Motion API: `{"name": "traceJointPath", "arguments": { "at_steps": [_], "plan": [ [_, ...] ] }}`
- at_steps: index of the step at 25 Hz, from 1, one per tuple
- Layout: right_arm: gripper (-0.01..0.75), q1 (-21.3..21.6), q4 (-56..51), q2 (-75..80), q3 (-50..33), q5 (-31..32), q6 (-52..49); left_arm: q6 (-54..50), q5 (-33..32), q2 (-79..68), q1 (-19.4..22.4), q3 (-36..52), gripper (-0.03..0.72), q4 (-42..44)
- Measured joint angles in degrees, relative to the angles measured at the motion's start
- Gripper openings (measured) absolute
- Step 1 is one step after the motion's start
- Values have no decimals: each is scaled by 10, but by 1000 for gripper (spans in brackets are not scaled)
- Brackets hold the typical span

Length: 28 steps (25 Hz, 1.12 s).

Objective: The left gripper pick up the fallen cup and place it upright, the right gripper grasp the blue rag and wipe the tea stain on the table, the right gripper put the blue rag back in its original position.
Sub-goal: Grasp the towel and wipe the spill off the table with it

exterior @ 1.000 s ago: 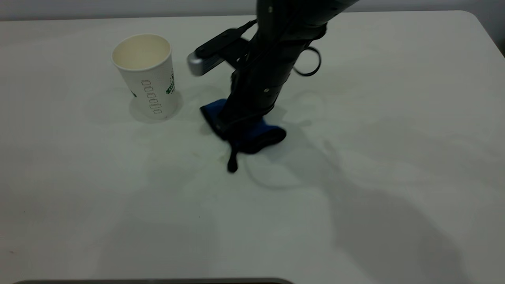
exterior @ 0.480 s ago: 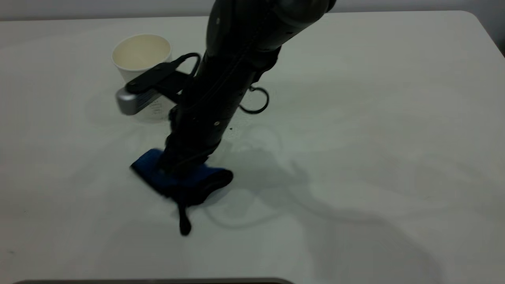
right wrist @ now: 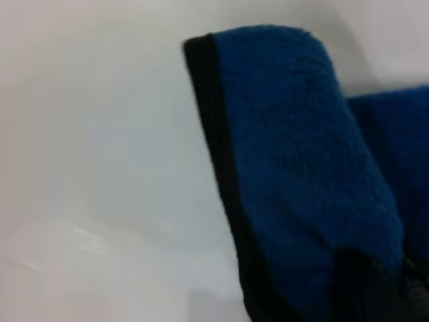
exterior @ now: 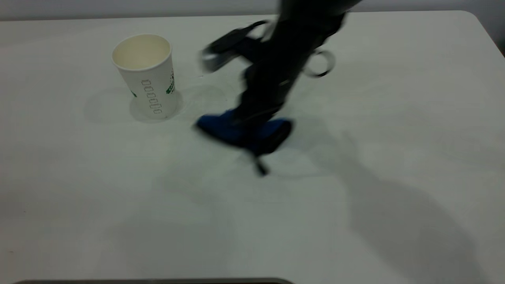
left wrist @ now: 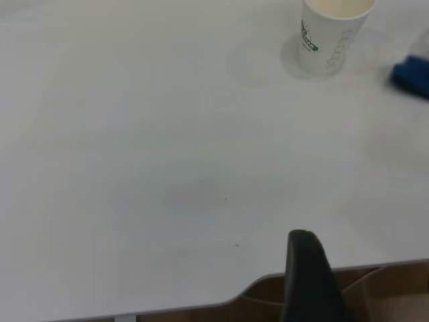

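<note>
The white paper cup (exterior: 146, 75) stands upright on the table (exterior: 355, 197), far left of centre; the left wrist view shows the cup (left wrist: 332, 33) too. My right gripper (exterior: 254, 118) comes down steeply onto the blue rag (exterior: 236, 132) and is shut on it, pressing it to the tabletop right of the cup. The rag's black strap (exterior: 259, 167) trails toward the front. Up close the rag (right wrist: 301, 168) fills about the right half of the right wrist view, and the gripper (right wrist: 375, 288) is buried in it. No tea stain shows. My left gripper (left wrist: 305, 282) hangs beyond the table edge, far from the cup.
The table's rounded corner (exterior: 479, 17) is at the far right. A dark edge (exterior: 158, 281) runs along the bottom of the exterior view. The arm's shadow (exterior: 394, 221) falls across the front right of the tabletop.
The right gripper dragged the rag from the centre forward and left in front of the cup, then swept it back to the right of the cup. The cup stayed put.
</note>
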<state>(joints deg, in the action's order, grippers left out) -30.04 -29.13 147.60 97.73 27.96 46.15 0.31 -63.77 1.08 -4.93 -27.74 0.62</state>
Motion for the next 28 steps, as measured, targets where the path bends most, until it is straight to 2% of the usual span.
{"name": "traceJointPath", "arguments": {
  "at_steps": [6, 10, 15, 20, 22, 24, 28],
  "plan": [
    [40, 98, 145, -18, 1, 37, -116, 0, 0, 0, 0, 0, 466, 0],
    [40, 140, 197, -38, 1, 45, -183, 0, 0, 0, 0, 0, 466, 0],
    [49, 152, 201, -47, 1, 65, -203, 0, 0, 0, 0, 0, 466, 0],
    [98, 151, 171, -46, 1, 68, -202, 0, 0, 0, 0, 0, 466, 0],
    [145, 151, 167, -46, 1, 70, -200, 0, 0, 0, 0, 0, 466, 0],
    [236, 149, 167, -46, 1, 71, -200, 0, 0, 0, 0, 0, 466, 0],
    [470, 137, 175, -54, 1, 71, -204, 0, 0, 0, 0, 0, 466, 0]
  ]
}}
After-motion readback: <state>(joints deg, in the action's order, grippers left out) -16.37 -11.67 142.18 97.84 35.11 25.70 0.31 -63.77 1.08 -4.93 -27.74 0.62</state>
